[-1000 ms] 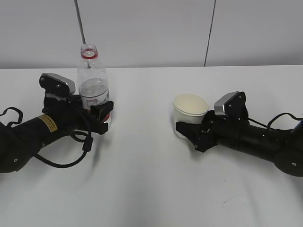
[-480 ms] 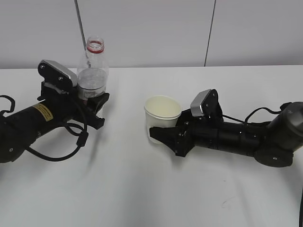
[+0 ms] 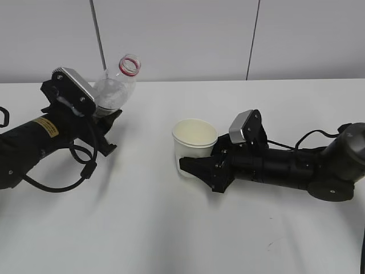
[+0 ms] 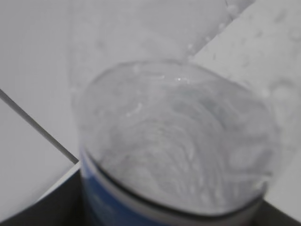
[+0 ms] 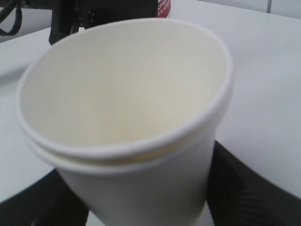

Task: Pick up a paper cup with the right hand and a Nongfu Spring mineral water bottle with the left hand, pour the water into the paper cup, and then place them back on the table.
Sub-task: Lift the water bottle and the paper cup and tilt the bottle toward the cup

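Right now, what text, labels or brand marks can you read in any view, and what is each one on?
Yellow sticker on the left hand's arm: dark print, too small to read.
Red label scrap at the top of the right wrist view, on the bottle: white lettering, cropped and blurred, unreadable.
Paper cup in the right hand: plain, no print.
Nothing else carries text.

bottle (image 3: 114,87) left, tilted – paper cup (image 3: 194,145) right, upright

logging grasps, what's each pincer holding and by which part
Left pincer holds the bottle by its lower body, tilted toward the cup. Right pincer holds the cup by its lower wall.
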Controlling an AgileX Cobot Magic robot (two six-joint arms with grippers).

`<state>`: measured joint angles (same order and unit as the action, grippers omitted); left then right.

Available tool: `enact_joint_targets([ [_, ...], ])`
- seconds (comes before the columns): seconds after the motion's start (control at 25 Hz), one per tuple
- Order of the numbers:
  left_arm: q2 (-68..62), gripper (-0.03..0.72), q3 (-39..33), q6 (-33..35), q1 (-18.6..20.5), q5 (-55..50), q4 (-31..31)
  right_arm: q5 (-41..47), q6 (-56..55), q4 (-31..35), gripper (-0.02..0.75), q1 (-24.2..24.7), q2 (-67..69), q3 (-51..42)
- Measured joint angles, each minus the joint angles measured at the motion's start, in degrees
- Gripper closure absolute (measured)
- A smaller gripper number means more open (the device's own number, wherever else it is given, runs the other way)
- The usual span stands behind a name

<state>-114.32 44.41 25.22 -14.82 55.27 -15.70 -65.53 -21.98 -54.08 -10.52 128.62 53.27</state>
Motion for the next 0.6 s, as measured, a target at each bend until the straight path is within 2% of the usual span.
enact_joint_targets([
  [0.6, 0.06, 0.291, -0.05, 19.51, 0.00, -0.39, 4.03, 1.27, -0.17, -0.31, 0.241, -3.84, 0.00, 2.26],
])
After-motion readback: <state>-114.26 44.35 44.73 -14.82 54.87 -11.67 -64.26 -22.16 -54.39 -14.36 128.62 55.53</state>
